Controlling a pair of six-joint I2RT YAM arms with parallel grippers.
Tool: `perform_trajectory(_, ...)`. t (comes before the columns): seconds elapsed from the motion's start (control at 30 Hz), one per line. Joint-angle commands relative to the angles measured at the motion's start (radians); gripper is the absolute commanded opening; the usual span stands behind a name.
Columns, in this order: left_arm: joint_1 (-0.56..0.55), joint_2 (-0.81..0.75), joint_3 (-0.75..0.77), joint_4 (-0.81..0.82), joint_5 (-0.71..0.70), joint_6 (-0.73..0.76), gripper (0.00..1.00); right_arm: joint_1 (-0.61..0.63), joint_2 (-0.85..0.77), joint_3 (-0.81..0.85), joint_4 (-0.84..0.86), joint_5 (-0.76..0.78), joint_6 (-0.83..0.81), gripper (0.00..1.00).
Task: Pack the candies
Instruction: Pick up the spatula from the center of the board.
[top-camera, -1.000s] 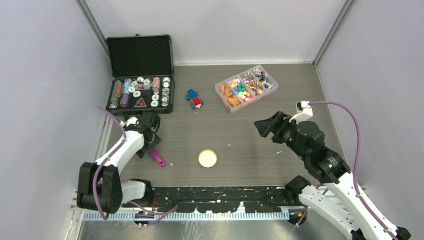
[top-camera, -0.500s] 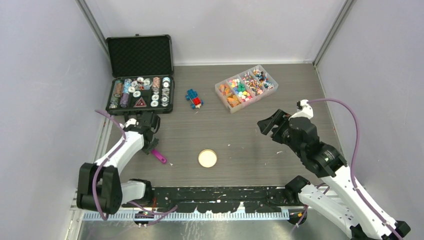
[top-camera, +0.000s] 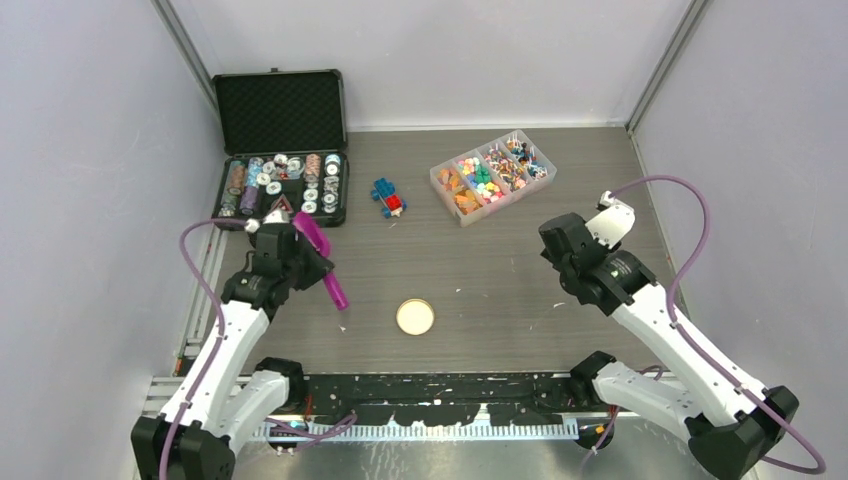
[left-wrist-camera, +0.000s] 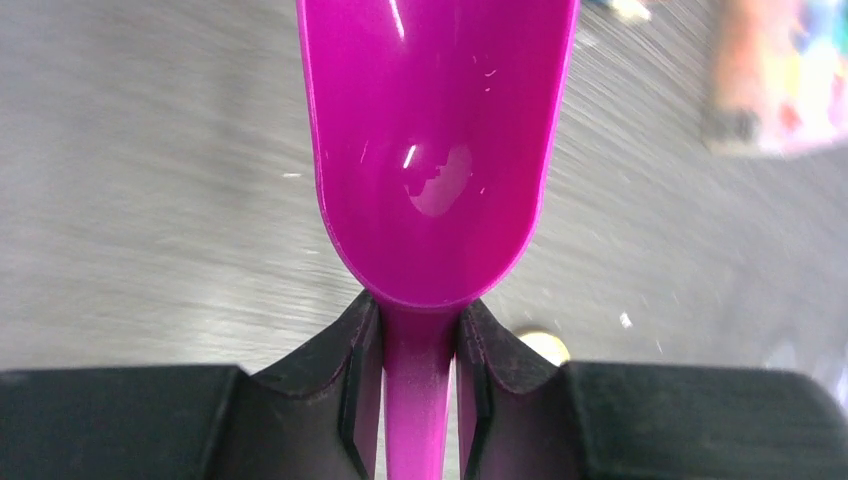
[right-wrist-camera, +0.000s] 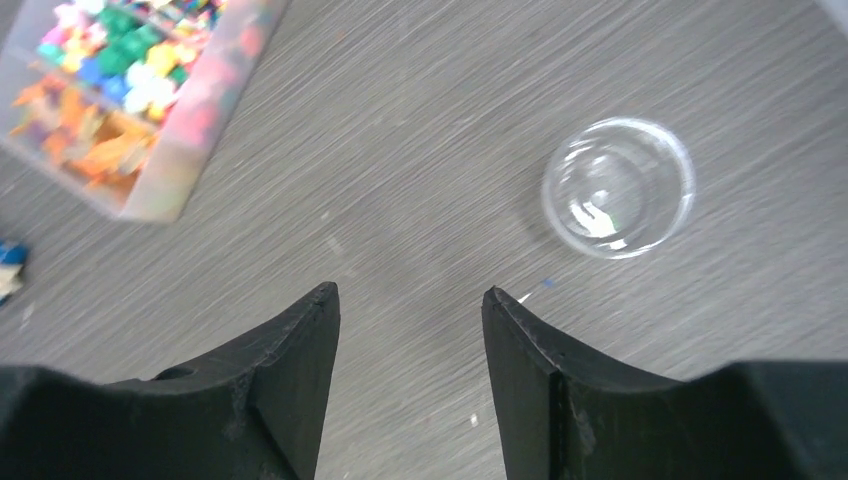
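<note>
**Tool state.** The left gripper (left-wrist-camera: 418, 340) is closed on the handle of a magenta scoop (left-wrist-camera: 435, 150), and the bowl of the scoop is empty. The scoop is held off the table, well apart from the candies. The right gripper (right-wrist-camera: 408, 295) stands with its jaws apart and nothing between them. It hangs over bare table near a clear cup (right-wrist-camera: 618, 187).

**Location of the work item.** The candies (top-camera: 492, 175) lie in a divided box (right-wrist-camera: 205, 140) at the far side of the table, right of centre.

**Progress.** Judged early. The scoop is in hand, but no candy has left the box, and the cup appears empty. A cork disc (top-camera: 414, 317) lies untouched at mid-table.

**Remaining.** Likely the whole transfer: scoop from the compartments, then empty the scoop into the cup.
</note>
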Motion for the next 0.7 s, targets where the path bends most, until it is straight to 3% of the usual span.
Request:
perform_trajectory(0.0, -0.051, 0.035, 0.081, 0.148, 0.380, 0.220, 0.00, -0.063, 0.060, 0.038, -0.046, 0.187, 0.015, 0.58)
perform_trajectory(0.13, -0.054, 0.102, 0.131, 0.066, 0.476, 0.353, 0.00, -0.227, 0.128, 0.003, -0.005, 0.048, -0.022, 0.54)
perform_trajectory(0.33, -0.099, 0.091, 0.123, 0.078, 0.508, 0.353, 0.00, -0.455, 0.159, -0.100, 0.158, -0.116, -0.155, 0.52)
perform_trajectory(0.67, -0.174, 0.078, 0.148, 0.031, 0.439, 0.374, 0.00, -0.517, 0.336, -0.159, 0.295, -0.252, -0.185, 0.51)
